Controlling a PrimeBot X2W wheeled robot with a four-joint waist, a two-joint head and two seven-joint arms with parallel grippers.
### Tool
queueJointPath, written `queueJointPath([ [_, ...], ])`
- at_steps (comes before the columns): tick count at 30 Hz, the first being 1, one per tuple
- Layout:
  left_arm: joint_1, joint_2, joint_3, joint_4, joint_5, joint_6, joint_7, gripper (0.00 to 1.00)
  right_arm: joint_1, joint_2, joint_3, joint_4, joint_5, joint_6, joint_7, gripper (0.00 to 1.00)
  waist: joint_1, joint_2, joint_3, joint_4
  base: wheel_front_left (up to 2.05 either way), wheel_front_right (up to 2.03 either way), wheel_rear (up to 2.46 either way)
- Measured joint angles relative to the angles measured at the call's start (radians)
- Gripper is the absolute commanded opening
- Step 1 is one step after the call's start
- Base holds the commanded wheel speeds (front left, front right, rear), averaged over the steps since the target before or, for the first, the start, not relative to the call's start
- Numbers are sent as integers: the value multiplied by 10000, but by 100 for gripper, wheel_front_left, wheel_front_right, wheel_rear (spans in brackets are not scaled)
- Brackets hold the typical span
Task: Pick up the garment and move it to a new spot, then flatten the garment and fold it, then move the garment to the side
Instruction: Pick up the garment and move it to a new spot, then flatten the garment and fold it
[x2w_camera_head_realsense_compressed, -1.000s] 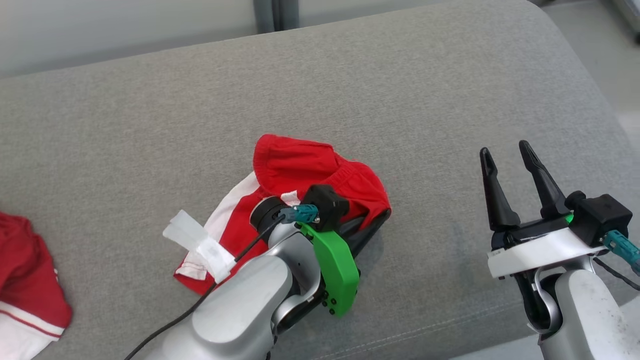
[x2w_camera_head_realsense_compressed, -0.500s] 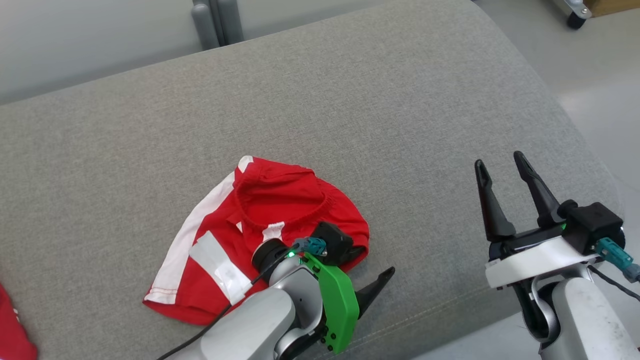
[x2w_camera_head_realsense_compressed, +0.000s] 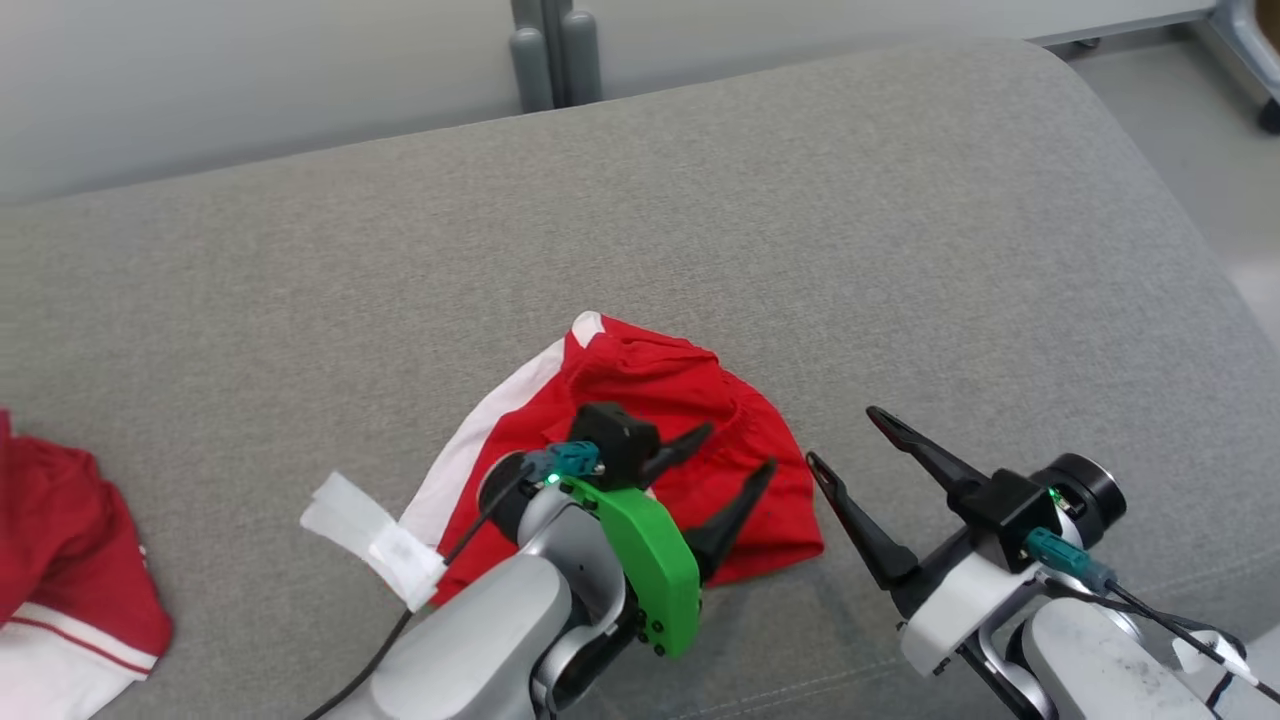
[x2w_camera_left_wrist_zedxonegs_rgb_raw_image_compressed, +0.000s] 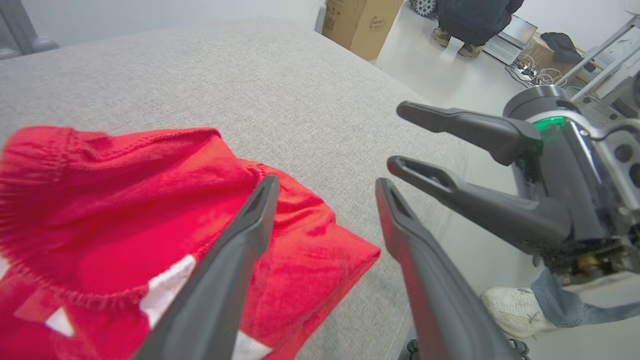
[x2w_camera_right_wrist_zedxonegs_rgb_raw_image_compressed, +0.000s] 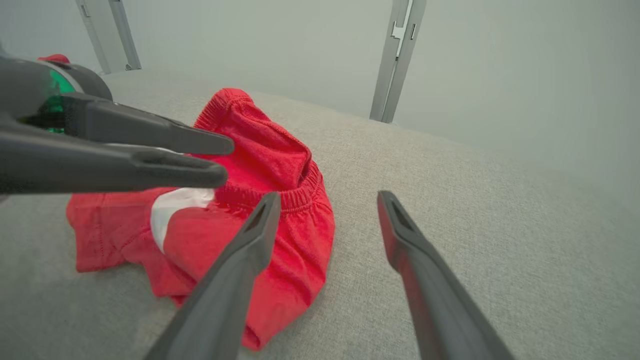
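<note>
Low in the head view, toward six o'clock, the red shorts (x2w_camera_head_realsense_compressed: 650, 380) lie crumpled on the grey fabric cushion (x2w_camera_head_realsense_compressed: 800, 200). Their white side stripe (x2w_camera_head_realsense_compressed: 500, 405) runs along the ten o'clock edge, and the elastic waistband is bunched up. My left claw (x2w_camera_head_realsense_compressed: 735, 450) sits over the four o'clock part of the shorts with its two dark fingers spread wide and nothing between them. I cannot tell whether the tips brush the cloth. My right claw (x2w_camera_head_realsense_compressed: 842, 436) is just beside the shorts at their three o'clock, also spread wide and empty, its fingers angled toward ten o'clock. From the left wrist I see the open left claw (x2w_camera_left_wrist_zedxonegs_rgb_raw_image_compressed: 327, 184) above the shorts (x2w_camera_left_wrist_zedxonegs_rgb_raw_image_compressed: 125, 200), with the right claw (x2w_camera_left_wrist_zedxonegs_rgb_raw_image_compressed: 396, 135) near at two o'clock. Beyond the cushion's edge there is a person's pale shoe (x2w_camera_left_wrist_zedxonegs_rgb_raw_image_compressed: 510, 312) on the floor. From the right wrist, the right claw (x2w_camera_right_wrist_zedxonegs_rgb_raw_image_compressed: 328, 196) points past the shorts (x2w_camera_right_wrist_zedxonegs_rgb_raw_image_compressed: 260, 145). A second red garment (x2w_camera_head_realsense_compressed: 70, 540) lies well apart at nine o'clock.
</note>
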Motion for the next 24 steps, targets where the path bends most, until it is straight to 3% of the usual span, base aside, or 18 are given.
queueJointPath([
  [8, 214, 650, 640, -10, 2, 794, -449, 100, -981, -347, 991, 617, 90, 2, 138, 100, 0, 0, -178, 1015, 0, 0, 0],
  [11, 515, 658, 675, -58, -4, 947, -545, 100, -1259, -481, 1398, 941, 165, 2, 357, 100, 0, 0, -218, 1414, 0, 0, 0],
  [24, 916, 596, 658, -337, -113, 980, -721, 100, -1830, -1141, 2349, 2071, 999, 2, 917, 100, 0, 0, -180, 3139, 0, 0, 0],
])
